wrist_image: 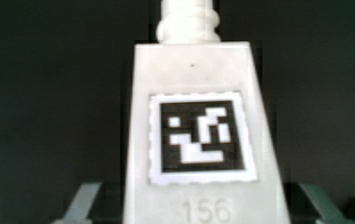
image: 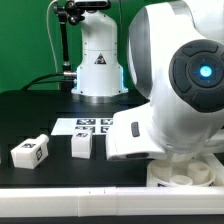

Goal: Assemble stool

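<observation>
In the wrist view a white stool leg [wrist_image: 195, 90] with a black-and-white tag and a rounded peg at its far end fills the picture. My gripper [wrist_image: 202, 205] is shut on its near end, one finger [wrist_image: 90, 200] on each side. In the exterior view two more white tagged legs [image: 30, 151] [image: 82, 145] lie on the black table at the exterior view's left. Part of the round white seat [image: 186, 177] shows at the lower right, below my arm [image: 175, 80]. The arm's bulk hides the gripper and the held leg in that view.
The marker board [image: 88, 125] lies flat behind the two loose legs. Another arm's white base [image: 97, 62] stands at the back of the table, with a black stand [image: 66, 35] beside it. A pale strip [image: 60, 200] runs along the table's front.
</observation>
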Motion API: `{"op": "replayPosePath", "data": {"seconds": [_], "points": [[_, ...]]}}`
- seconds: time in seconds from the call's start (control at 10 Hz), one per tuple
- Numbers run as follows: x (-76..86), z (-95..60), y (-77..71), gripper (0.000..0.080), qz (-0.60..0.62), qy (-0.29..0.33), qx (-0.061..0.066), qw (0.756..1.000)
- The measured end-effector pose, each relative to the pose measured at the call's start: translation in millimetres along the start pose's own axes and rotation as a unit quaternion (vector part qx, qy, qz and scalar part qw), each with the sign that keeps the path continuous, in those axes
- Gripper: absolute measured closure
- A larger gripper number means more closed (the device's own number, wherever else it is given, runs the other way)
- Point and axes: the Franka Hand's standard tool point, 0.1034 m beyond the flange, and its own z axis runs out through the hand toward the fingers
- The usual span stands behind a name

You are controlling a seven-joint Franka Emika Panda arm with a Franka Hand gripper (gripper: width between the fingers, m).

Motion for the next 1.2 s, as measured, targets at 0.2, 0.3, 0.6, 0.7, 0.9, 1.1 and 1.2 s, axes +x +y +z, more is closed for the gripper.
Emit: {"op": "replayPosePath", "data": {"seconds": [0.2,0.3,0.6,0.7,0.9,1.1,1.2], "points": [[-12.4,-18.6,4.1,0.0463,-0.006,-0.008,0.003,1.000],[-23.0,-32.4,5.7,0.0462,-0.011,-0.017,0.004,1.000],[-32.3,-52.0,6.6,0.0462,-0.017,-0.020,0.005,1.000],[-31.9,-51.8,6.5,0.0462,-0.017,-0.019,0.005,1.000],[-22.6,-57.3,5.6,0.0462,-0.018,0.010,0.005,1.000],[-20.0,-76.6,3.6,0.0461,-0.020,0.080,0.004,0.997],[-18.8,-91.2,2.4,0.0461,-0.021,0.125,0.003,0.992]]}}
